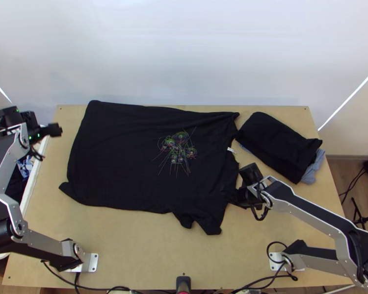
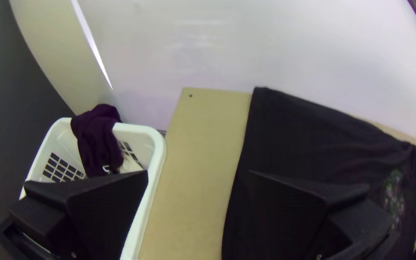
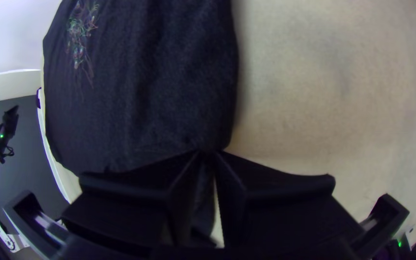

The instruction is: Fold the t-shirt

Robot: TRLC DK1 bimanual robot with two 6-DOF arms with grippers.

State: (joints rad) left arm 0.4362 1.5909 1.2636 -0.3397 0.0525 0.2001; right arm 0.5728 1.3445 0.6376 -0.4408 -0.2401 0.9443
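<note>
My left gripper (image 1: 53,130) is off the shirt's left side, over the table's left edge. In the left wrist view the left gripper (image 2: 196,175) stands wide open, nothing between its fingers. The black t-shirt (image 1: 135,157) lies spread sideways, its printed design facing up, a sleeve bunched at the near edge. At the shirt's right end is my right gripper (image 1: 240,196). In the right wrist view the right gripper (image 3: 210,156) is shut on the edge of the t-shirt (image 3: 169,86).
A folded black garment (image 1: 277,144) lies on a grey-blue cloth (image 1: 312,169) at the table's back right. Left of the table stands a white basket (image 2: 157,149) with a dark purple cloth (image 2: 97,139) over its rim. Bare wood (image 1: 149,245) shows along the near side.
</note>
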